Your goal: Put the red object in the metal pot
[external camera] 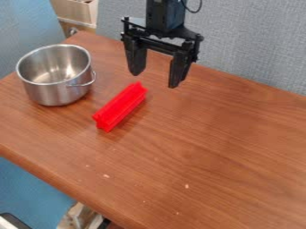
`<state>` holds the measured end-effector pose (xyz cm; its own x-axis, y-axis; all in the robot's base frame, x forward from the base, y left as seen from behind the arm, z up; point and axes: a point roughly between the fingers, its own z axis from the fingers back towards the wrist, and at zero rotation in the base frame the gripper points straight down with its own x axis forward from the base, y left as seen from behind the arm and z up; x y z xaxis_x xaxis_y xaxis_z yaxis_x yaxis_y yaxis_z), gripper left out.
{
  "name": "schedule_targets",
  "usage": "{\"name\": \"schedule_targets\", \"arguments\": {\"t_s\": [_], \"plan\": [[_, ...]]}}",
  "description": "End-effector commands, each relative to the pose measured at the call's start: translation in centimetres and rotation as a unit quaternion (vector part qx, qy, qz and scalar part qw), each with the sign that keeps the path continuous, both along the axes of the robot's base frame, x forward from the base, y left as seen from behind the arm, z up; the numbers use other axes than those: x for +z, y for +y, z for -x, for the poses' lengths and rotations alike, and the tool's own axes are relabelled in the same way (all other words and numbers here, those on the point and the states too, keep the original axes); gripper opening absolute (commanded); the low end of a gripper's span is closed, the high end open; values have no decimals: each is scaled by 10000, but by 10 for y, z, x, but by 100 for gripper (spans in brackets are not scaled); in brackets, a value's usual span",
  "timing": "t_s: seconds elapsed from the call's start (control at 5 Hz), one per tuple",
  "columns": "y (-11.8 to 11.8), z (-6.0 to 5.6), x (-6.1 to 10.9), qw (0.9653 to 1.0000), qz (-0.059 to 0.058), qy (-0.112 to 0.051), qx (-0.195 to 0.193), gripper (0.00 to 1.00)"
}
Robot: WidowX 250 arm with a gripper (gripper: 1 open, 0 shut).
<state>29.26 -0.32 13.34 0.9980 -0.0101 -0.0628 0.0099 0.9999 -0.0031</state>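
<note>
A bright red bar-shaped block, the red object [120, 106], lies flat on the wooden table [203, 143], slanted from lower left to upper right. To its left stands the metal pot [55, 74], round, shiny and empty, with a small handle on its right side. My gripper [159, 70] hangs over the table just above and to the right of the red object's upper end, pointing down. Its two black fingers [178, 72] stand wide apart with nothing between them, and it touches neither the block nor the pot.
The table's front edge runs diagonally from the lower left to the bottom right. A grey wall rises behind the table, and a light cardboard box [79, 11] stands at the back left behind the pot.
</note>
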Motion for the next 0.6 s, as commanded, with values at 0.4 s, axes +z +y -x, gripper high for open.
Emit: {"name": "schedule_targets", "arguments": {"t_s": [0.4], "plan": [[51,6,-23,9983,-221,52,-533,100]]}}
